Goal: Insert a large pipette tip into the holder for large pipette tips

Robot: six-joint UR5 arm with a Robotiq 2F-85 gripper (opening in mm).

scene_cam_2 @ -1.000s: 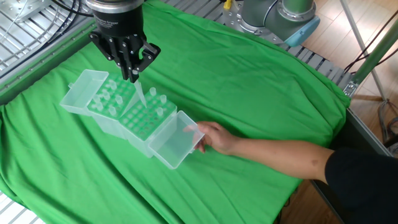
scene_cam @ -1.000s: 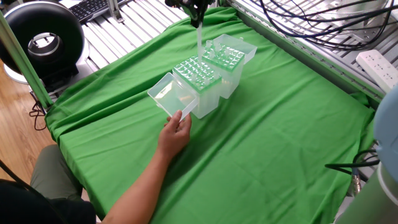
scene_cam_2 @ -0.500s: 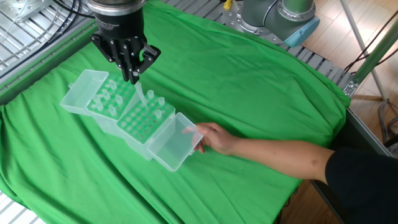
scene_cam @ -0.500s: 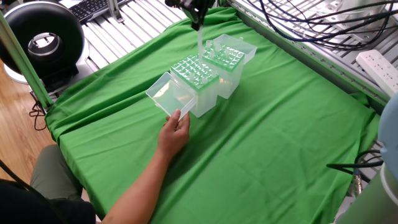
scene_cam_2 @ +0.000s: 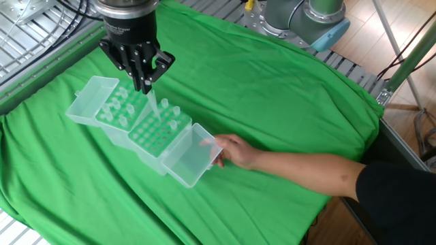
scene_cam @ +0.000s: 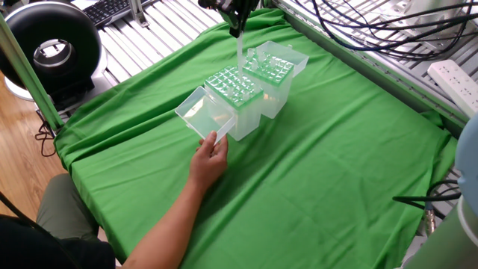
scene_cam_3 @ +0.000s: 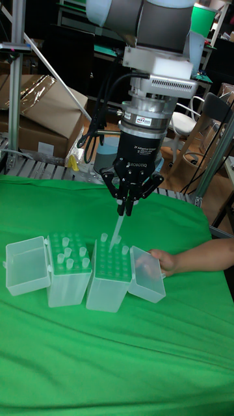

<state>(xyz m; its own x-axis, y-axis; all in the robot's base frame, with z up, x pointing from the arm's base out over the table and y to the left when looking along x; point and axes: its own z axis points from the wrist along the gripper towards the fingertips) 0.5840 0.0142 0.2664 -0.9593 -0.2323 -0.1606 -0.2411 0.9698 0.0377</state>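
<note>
My gripper (scene_cam_3: 125, 209) is shut on a large pipette tip (scene_cam_3: 117, 233), a long clear cone that hangs tilted from the fingers. Its lower end reaches the greenish grid top of the holder for large pipette tips (scene_cam_3: 109, 279), the translucent box whose clear lid (scene_cam_3: 147, 274) lies open to the right. The other fixed view shows the gripper (scene_cam_2: 145, 85) above the holder (scene_cam_2: 155, 131), with the tip (scene_cam_2: 154, 107) slanting down to the grid. From the opposite side, the gripper (scene_cam: 236, 28) hangs over the holder (scene_cam: 237, 93). Whether the tip's end sits in a hole cannot be told.
A person's hand (scene_cam_2: 235, 150) holds the holder's open lid (scene_cam_2: 191, 155). A second grid-topped box (scene_cam_2: 119, 109) with several tips and its own open lid (scene_cam_2: 92, 101) stands against the holder. Green cloth (scene_cam_2: 272, 88) covers the table; cables (scene_cam: 373, 22) lie along one edge.
The hand nudged the holder and its lid a little. The gripper and the tip have hardly shifted, staying over the grid.
</note>
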